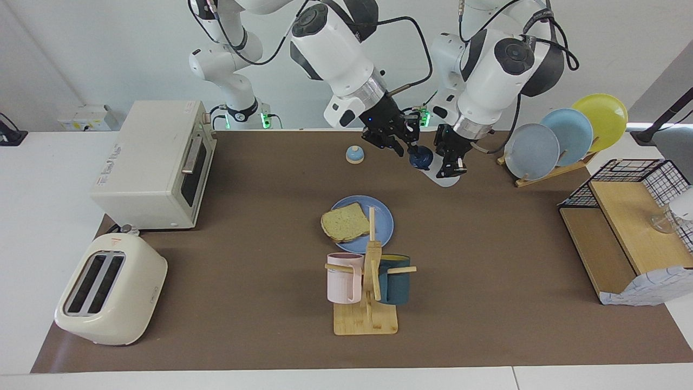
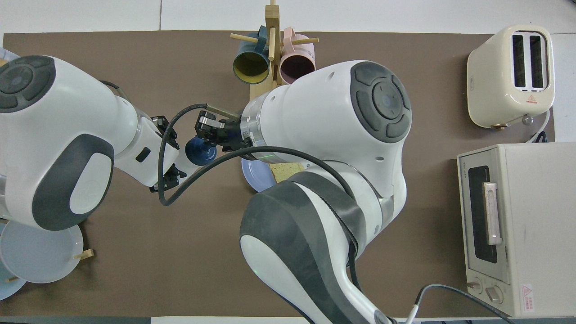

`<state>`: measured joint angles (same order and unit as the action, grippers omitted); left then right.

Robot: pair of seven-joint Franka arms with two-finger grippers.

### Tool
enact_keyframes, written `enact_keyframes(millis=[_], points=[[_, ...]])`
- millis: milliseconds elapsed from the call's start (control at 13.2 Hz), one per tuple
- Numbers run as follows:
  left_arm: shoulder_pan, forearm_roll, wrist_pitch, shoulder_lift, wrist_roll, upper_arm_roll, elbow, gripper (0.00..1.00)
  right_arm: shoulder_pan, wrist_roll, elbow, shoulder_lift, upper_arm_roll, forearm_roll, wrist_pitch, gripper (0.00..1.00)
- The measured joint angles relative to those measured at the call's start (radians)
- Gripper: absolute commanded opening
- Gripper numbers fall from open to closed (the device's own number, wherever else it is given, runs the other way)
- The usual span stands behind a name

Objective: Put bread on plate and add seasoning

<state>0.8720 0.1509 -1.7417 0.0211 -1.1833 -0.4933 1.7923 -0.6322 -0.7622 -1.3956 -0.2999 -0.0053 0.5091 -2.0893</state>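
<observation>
**Two grippers on one bottle: cap step, bread already plated**

Status: the bread (image 1: 345, 222) lies on the plate (image 1: 385, 215) mid-desk, overhanging the rim toward the right arm's end. Only the seasoning is left to do, by my reading.

The left gripper (image 1: 448, 165) holds the seasoning bottle (image 1: 447, 179) up, with its fingers (image 1: 445, 169) clamped on the pale body. The bottle is tilted over bare desk (image 1: 487, 303), not over the plate. The bell (image 1: 354, 155) is on the desk toward the right arm's end from it. The right gripper (image 1: 410, 149) sits right at the cap (image 1: 421, 158). I cannot tell whether it has closed on the knob.

Doing the step well (judgement):
- Left gripper should hold firm so the bottle does not spin or slip while the cap is worked.
- Right gripper should seat squarely on the knob before it turns or pulls; a skewed hold may slide off.
- Keep the bottle from tipping further until it is over the bread, or seasoning will land on the desk.

Hard to see:
- The overhead view is mostly blocked by the right arm (image 2: 333, 135); only slivers of plate and bread show.
- The left gripper hides most of the bottle body, so its fill level is unreadable.
- The mug rack (image 1: 372, 260) cuts across the plate's lower edge in the facing view.
</observation>
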Motion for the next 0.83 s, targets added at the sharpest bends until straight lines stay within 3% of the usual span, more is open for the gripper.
enact_keyframes(millis=[832], points=[[0.000,0.000,-0.004,-0.001,0.001,0.000,0.000,0.00,0.001,0.000,0.002,0.000,-0.002,0.000,-0.001,0.30]])
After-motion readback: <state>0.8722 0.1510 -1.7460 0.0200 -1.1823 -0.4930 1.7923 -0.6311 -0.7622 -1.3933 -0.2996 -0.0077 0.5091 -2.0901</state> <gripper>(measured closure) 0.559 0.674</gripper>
